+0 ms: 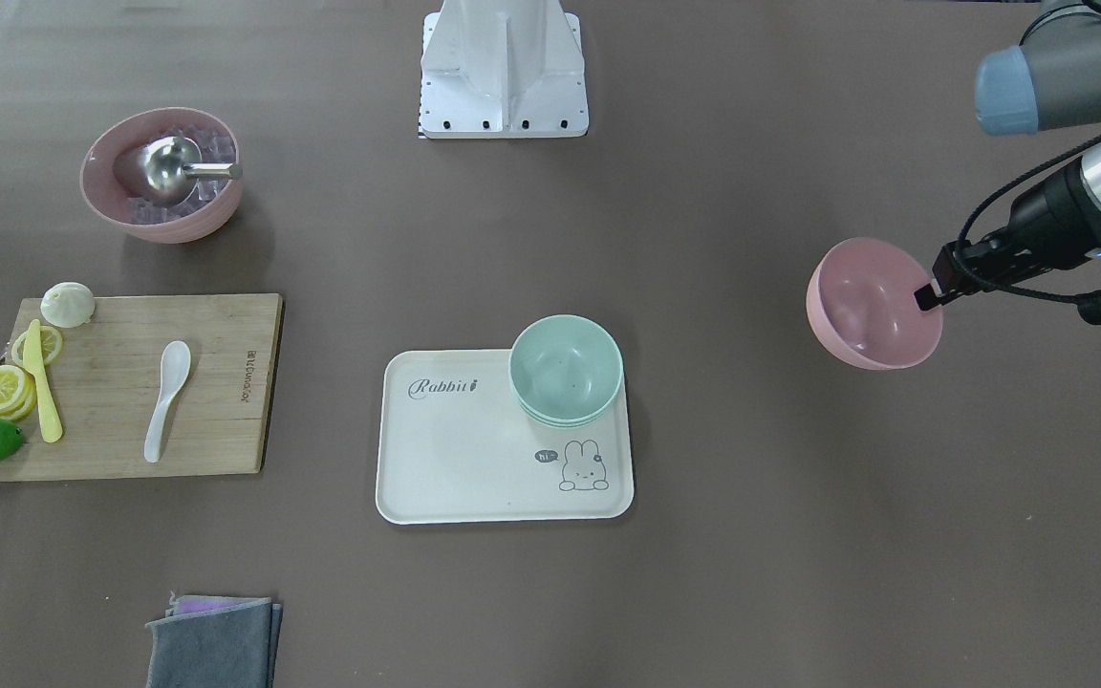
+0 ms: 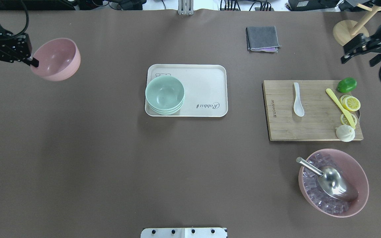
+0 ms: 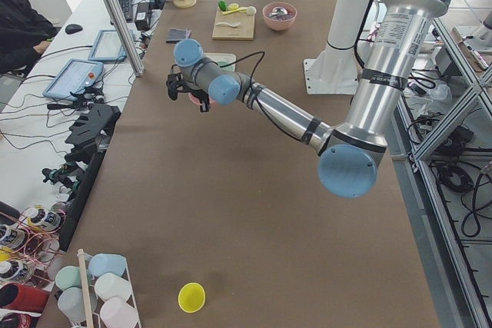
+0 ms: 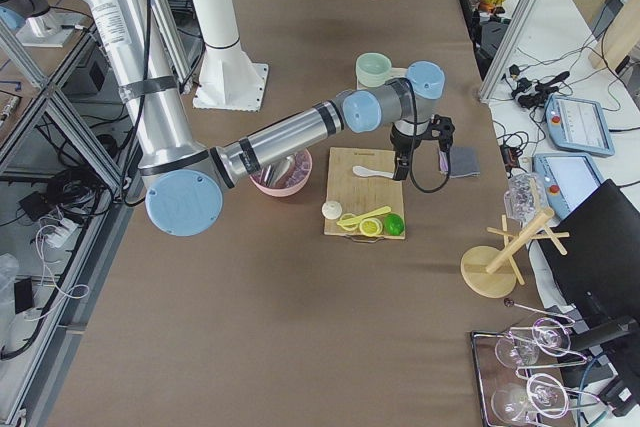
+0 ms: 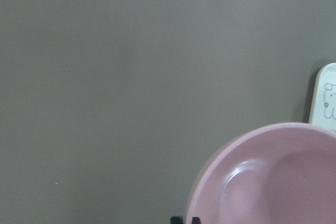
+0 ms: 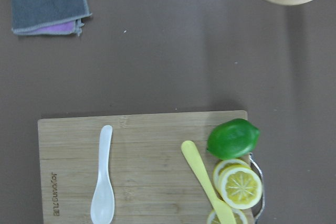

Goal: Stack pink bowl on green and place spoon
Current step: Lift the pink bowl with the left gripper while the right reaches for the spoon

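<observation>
My left gripper (image 2: pixel 33 62) is shut on the rim of the small pink bowl (image 2: pixel 56 59), holding it tilted near the table's far left; the bowl also shows in the front view (image 1: pixel 871 306) and the left wrist view (image 5: pixel 273 182). The stack of mint-green bowls (image 2: pixel 164 95) sits on a corner of the white tray (image 2: pixel 207 86), well to the right of the pink bowl. The white spoon (image 2: pixel 298 100) lies on the wooden cutting board (image 2: pixel 313 125); it also shows in the right wrist view (image 6: pixel 103 184). My right gripper (image 2: pixel 358 61) hovers open and empty beyond the board's far right corner.
On the board lie a yellow knife (image 2: pixel 340 107), lemon slices (image 2: pixel 352 103), a lime (image 2: pixel 346 85) and a white dumpling (image 2: pixel 345 133). A larger pink bowl (image 2: pixel 359 172) holds ice cubes and a steel scoop (image 2: pixel 334 180). A grey cloth (image 2: pixel 262 38) lies at the far edge, and a wooden stand (image 2: pixel 346 31) is at the far right.
</observation>
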`<state>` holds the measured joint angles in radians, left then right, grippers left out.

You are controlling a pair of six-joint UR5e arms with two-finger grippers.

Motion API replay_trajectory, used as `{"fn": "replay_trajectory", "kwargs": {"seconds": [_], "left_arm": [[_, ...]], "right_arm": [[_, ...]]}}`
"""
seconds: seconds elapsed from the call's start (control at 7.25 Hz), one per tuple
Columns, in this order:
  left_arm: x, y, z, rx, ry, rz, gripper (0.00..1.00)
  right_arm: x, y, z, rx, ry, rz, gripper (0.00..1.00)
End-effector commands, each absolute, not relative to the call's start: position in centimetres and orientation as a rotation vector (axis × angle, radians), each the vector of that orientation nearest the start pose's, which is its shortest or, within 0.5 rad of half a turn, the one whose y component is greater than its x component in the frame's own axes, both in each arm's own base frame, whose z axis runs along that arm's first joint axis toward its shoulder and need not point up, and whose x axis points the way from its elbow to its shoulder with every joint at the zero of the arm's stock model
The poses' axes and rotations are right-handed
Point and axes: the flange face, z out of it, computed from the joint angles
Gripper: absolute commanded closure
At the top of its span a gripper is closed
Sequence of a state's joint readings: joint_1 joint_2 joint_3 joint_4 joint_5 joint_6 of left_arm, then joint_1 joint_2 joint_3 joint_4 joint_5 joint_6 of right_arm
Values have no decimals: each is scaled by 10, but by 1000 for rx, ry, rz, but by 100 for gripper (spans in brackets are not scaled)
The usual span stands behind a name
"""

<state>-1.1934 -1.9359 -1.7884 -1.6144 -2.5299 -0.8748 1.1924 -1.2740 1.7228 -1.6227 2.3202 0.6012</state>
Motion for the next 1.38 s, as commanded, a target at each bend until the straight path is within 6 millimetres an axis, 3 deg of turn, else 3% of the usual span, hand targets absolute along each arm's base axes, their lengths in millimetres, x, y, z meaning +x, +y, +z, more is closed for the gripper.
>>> {"fn": "replay_trajectory", "kwargs": {"seconds": [0.0, 0.14, 0.28, 0.41, 0.83, 1.24], "left_arm": [[186, -588, 256, -101, 1110, -218, 100], [213, -582, 228, -133, 1126, -228, 100], [232, -578, 217, -132, 1121, -224, 100], [248, -574, 213, -133, 1109, -224, 100], [251, -573, 212, -132, 1110, -217, 100], [256, -573, 211, -135, 1110, -210, 100]], "right_arm": [[-252, -572, 444, -7, -787, 61, 0], [-274, -573, 465, -10, -790, 31, 0], [-292, -585, 482, -9, -798, 31, 0], [-309, -583, 489, -21, -796, 18, 1], [-340, -580, 485, -27, -776, -4, 5], [-343, -576, 487, -46, -778, 23, 36]]}}
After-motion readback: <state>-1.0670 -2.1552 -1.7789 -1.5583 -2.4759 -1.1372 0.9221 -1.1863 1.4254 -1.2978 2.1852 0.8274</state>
